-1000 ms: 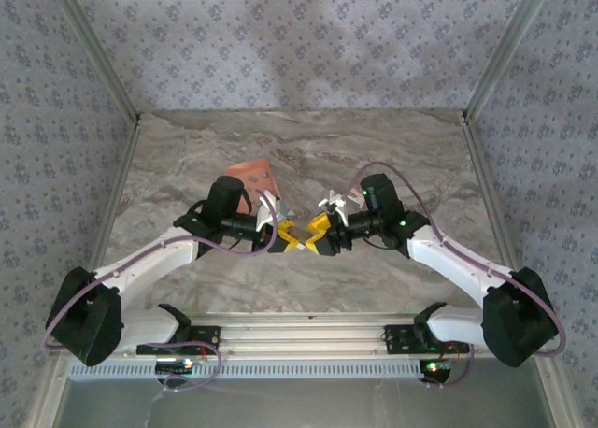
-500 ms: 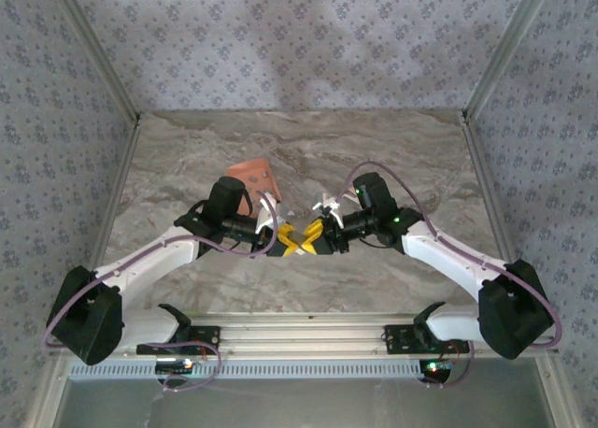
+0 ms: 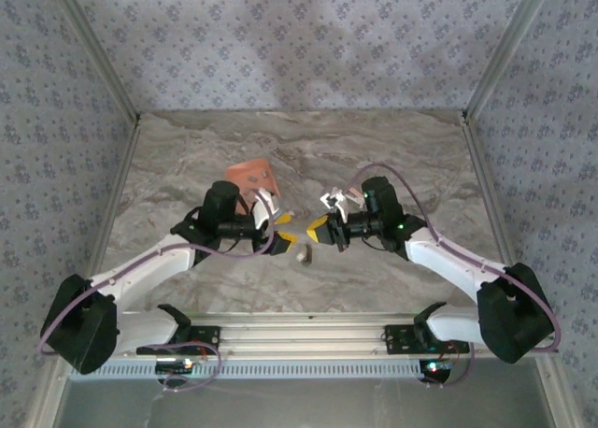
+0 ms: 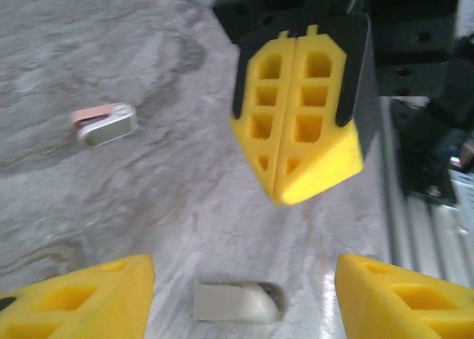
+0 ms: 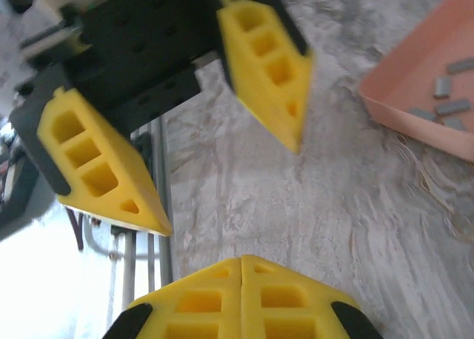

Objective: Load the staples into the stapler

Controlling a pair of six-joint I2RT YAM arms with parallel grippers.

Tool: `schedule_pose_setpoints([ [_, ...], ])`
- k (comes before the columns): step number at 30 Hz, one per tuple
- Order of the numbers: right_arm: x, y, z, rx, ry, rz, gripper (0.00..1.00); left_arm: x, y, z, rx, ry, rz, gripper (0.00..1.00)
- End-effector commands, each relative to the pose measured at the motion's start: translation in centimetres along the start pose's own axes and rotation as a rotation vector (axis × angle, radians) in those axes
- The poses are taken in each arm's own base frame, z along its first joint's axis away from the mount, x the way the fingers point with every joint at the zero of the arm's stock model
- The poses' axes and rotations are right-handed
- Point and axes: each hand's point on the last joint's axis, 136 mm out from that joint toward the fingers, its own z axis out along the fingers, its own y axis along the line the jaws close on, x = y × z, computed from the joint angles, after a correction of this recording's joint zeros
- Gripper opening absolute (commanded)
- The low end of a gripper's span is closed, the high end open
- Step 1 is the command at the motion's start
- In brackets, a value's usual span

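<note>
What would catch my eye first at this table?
Two bright yellow grippers point at each other mid-table: the left gripper, open, and the right gripper, shut. Behind the left arm sits a salmon-orange tray holding small dark-grey staples. A small grey object lies on the marble near their tips.

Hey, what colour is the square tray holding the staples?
The tray is salmon-orange, seen best in the right wrist view.

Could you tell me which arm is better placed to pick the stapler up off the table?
Left, probably: the left gripper is open, with the stapler lying on the table just past its fingertips, while the right gripper is shut.
</note>
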Motion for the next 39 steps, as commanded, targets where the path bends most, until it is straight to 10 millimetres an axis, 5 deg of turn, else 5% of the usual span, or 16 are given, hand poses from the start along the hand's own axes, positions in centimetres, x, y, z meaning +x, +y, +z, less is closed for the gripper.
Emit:
schedule_pose_setpoints([
  [1,-1.9,-1.5,-0.2,0.048,-0.108,0.149,0.0,-0.6,2.5,-0.6,-0.17,-0.08,-0.036,0.66],
  [6,0.1,-3.6,-0.5,0.19,-0.052,0.197,0.06,1.1,4.3,-0.9,-0.286,-0.055,-0.104,0.66],
  [14,3.7,-5.2,-1.6,0.4,0.145,0.235,0.4,4.5,6.7,-1.4,-0.445,0.077,-0.354,0.67],
  [22,4.2,-7.1,-3.5,0.488,0.088,0.348,0.42,7.6,4.8,1.9,-0.431,0.384,-0.423,0.67],
  [29,4.6,-7.6,-4.7,0.494,0.057,0.386,0.42,8.4,2.9,5.3,-0.37,0.558,-0.361,0.66],
  [39,5.6,-7.5,-5.1,0.482,0.059,0.409,0.42,9.7,2.1,7.4,-0.347,0.691,-0.365,0.57],
])
